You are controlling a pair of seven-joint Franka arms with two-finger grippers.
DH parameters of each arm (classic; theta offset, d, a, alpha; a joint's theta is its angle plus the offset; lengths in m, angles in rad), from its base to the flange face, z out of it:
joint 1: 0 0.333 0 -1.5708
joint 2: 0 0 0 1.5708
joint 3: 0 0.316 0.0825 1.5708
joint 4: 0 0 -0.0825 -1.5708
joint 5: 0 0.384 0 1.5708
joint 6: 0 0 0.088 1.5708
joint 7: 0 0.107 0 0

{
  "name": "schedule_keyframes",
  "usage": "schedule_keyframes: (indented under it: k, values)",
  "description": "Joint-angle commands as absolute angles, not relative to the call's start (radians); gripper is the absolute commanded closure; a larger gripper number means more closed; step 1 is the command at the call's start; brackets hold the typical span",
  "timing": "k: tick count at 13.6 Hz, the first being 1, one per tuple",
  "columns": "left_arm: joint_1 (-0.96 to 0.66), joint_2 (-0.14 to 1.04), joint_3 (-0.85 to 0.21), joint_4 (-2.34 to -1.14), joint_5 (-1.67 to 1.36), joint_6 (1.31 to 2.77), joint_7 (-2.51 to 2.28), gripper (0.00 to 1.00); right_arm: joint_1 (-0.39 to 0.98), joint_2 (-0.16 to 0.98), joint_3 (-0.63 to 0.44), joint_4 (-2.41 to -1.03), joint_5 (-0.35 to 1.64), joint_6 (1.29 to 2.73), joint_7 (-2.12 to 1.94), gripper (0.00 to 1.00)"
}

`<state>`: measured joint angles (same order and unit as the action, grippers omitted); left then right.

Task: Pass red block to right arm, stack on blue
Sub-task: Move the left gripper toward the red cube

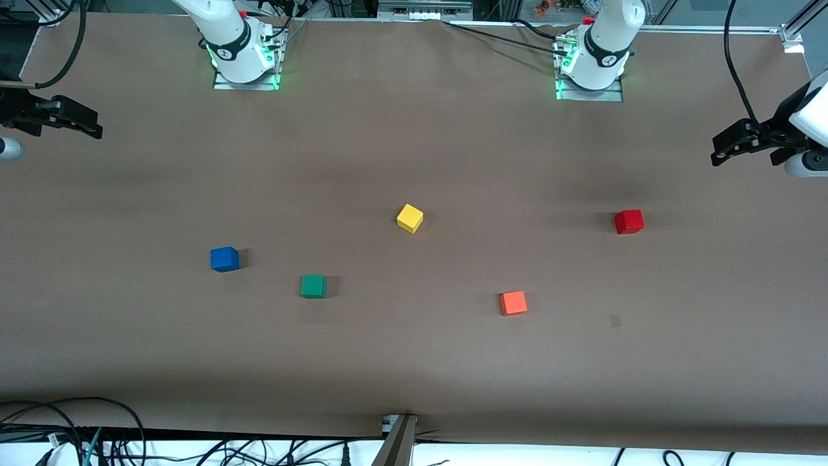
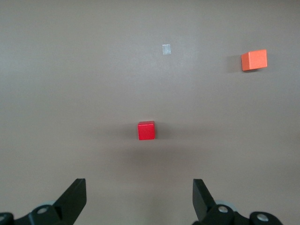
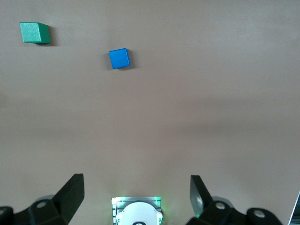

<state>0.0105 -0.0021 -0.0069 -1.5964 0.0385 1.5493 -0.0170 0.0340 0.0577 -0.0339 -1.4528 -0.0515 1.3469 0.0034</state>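
The red block (image 1: pixel 629 221) sits on the brown table toward the left arm's end; it also shows in the left wrist view (image 2: pixel 146 130). The blue cube (image 1: pixel 224 259) sits toward the right arm's end and shows in the right wrist view (image 3: pixel 119 58). My left gripper (image 1: pixel 719 150) hangs high at the left arm's end of the table, open and empty (image 2: pixel 139 187). My right gripper (image 1: pixel 96 129) hangs high at the right arm's end, open and empty (image 3: pixel 137 185).
A yellow cube (image 1: pixel 409 218) sits mid-table. A green cube (image 1: pixel 313 286) lies beside the blue one, nearer the front camera. An orange-red cube (image 1: pixel 513 303) lies nearer the front camera than the red block. A small grey mark (image 1: pixel 615 320) is on the table.
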Motion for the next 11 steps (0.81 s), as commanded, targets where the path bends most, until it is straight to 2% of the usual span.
schedule_keyframes:
  k: [1, 11]
  values:
    - [0.003, 0.015, -0.005, -1.56, 0.048, 1.522, -0.017, 0.0, 0.023, 0.064, -0.023, -1.433, -0.058, 1.333, -0.006, 0.0]
    - [0.012, 0.037, -0.003, -1.568, 0.048, 1.497, -0.021, 0.0, 0.023, 0.064, -0.021, -1.433, -0.058, 1.333, -0.006, 0.0]
